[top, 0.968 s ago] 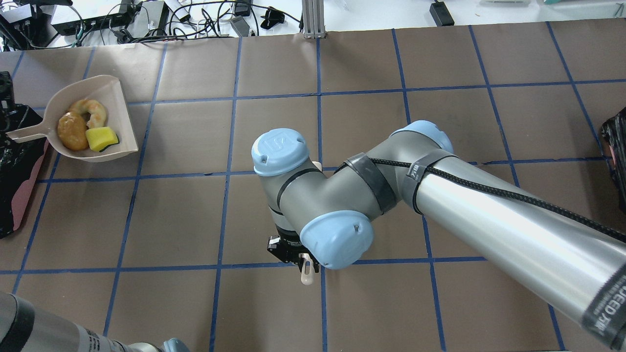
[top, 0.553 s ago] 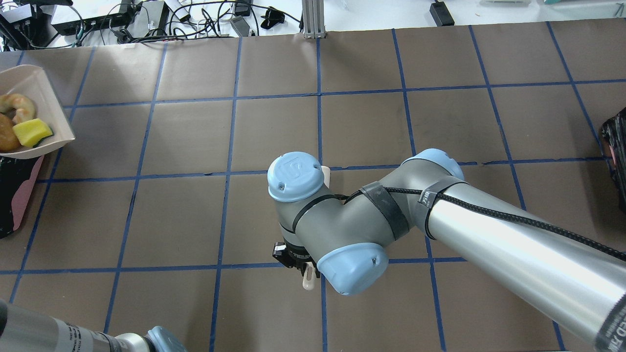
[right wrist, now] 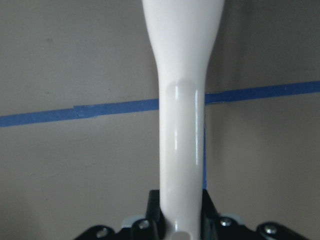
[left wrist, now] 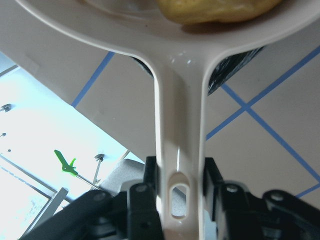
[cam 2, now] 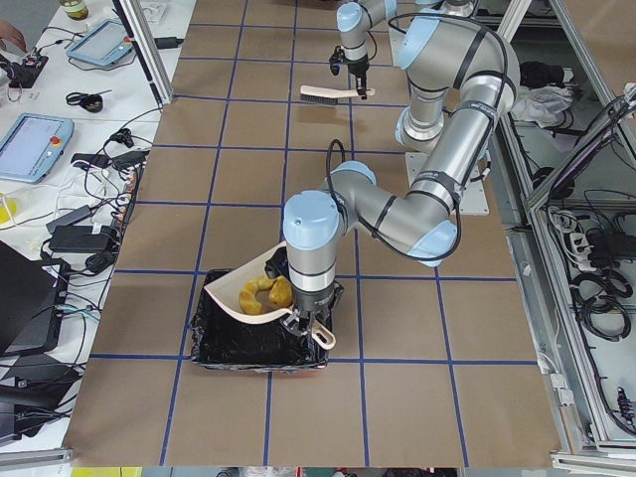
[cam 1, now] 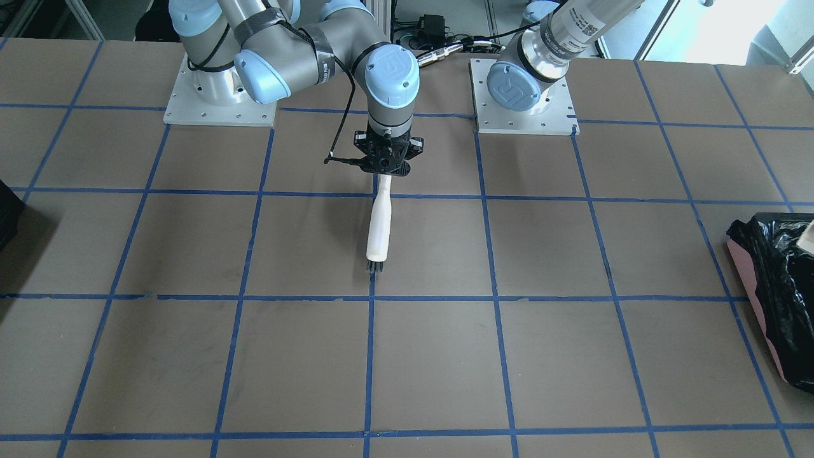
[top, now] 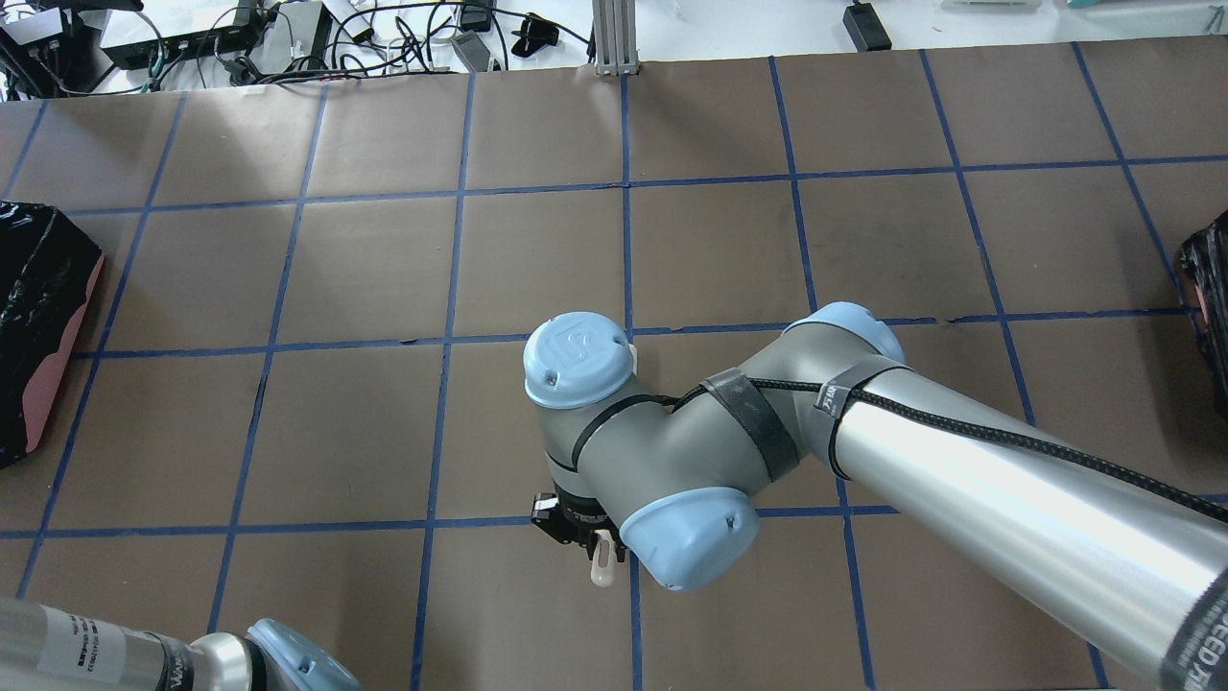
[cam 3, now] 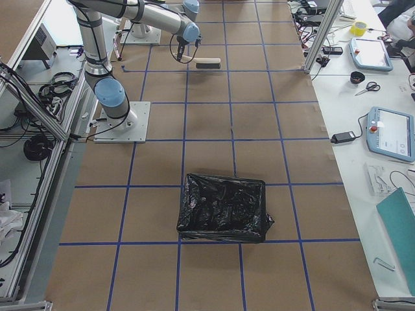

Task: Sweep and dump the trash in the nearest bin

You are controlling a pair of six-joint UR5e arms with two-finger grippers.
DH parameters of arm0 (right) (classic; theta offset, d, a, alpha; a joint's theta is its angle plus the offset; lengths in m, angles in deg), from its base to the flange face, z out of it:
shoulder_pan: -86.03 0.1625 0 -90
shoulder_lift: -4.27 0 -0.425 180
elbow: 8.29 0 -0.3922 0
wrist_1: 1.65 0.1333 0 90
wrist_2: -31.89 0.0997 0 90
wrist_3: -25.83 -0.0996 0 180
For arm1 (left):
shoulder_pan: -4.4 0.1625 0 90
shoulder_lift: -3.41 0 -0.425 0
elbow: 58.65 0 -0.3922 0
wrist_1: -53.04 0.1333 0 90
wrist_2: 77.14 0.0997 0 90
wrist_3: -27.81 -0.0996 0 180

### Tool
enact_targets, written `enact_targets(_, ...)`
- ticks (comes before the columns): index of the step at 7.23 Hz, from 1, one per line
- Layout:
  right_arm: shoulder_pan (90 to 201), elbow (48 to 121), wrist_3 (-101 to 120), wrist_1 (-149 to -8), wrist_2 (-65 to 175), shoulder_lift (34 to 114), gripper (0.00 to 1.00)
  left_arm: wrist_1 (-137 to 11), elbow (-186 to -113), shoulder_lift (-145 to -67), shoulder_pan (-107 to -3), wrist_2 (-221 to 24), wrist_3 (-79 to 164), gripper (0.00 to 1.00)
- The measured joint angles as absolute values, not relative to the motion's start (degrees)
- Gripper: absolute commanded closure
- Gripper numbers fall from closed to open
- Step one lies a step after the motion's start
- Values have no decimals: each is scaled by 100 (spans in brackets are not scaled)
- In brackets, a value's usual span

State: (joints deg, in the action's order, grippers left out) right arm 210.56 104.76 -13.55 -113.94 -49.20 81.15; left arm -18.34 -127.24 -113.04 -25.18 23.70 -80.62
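My left gripper (left wrist: 177,192) is shut on the handle of a beige dustpan (cam 2: 253,293), which hangs over the bin (cam 2: 260,343), a pink-sided box lined with a black bag (top: 38,317). The trash (cam 2: 268,291) lies in the pan; the left wrist view shows one golden-brown piece (left wrist: 215,10) at the top. A corner of the pan (cam 1: 806,236) shows above the bin (cam 1: 772,286). My right gripper (cam 1: 383,166) is shut on the white handle of a brush (cam 1: 379,222), whose dark bristles hang just above the mat mid-table.
A second dark bag-lined container (cam 3: 224,207) stands at the table's other end, seen at the overhead view's right edge (top: 1211,278). The right arm's elbow (top: 844,422) spans the table's near right. Blue tape lines grid the brown mat.
The dustpan with the trash has moved left out of the overhead view and over the bin. The right arm drew back slightly toward the robot with the brush.
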Motion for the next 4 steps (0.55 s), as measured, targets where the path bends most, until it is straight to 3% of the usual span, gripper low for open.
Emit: enact_targets(4, 20986, 10362, -1318, -11215, -4895, 8005, 100, -892, -12510, -11840, -2572, 2857, -7855, 100)
